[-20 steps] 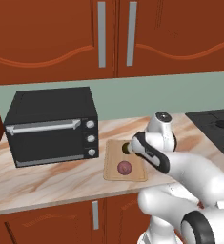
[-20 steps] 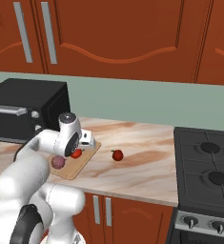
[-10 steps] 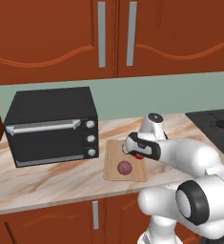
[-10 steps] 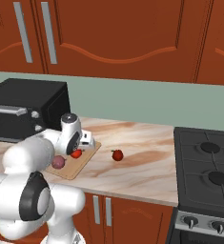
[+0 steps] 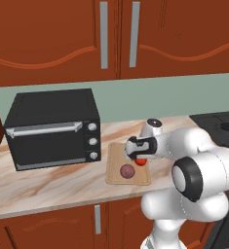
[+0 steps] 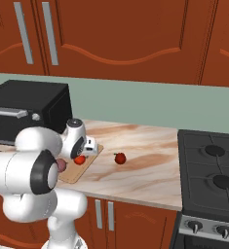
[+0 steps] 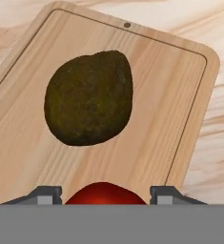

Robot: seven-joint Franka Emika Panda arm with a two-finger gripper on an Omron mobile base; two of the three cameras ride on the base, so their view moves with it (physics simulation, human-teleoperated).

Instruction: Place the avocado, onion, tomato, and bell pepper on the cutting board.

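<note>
On the cutting board (image 5: 117,165), taken as the landmark and read from left to right in the left base view, the onion (image 5: 127,170) is seen resting near the front edge, and just to its right the gripper (image 5: 140,160) is held low over the board, its fingers pinched on the tomato (image 5: 141,161). Through the hand view the avocado (image 7: 89,97) is shown lying on the board ahead of the held tomato. Well to the right of the board, on the counter (image 6: 150,170), the bell pepper (image 6: 120,158) remains to be fetched. Two items are judged placed, one about to be released, one outstanding.
</note>
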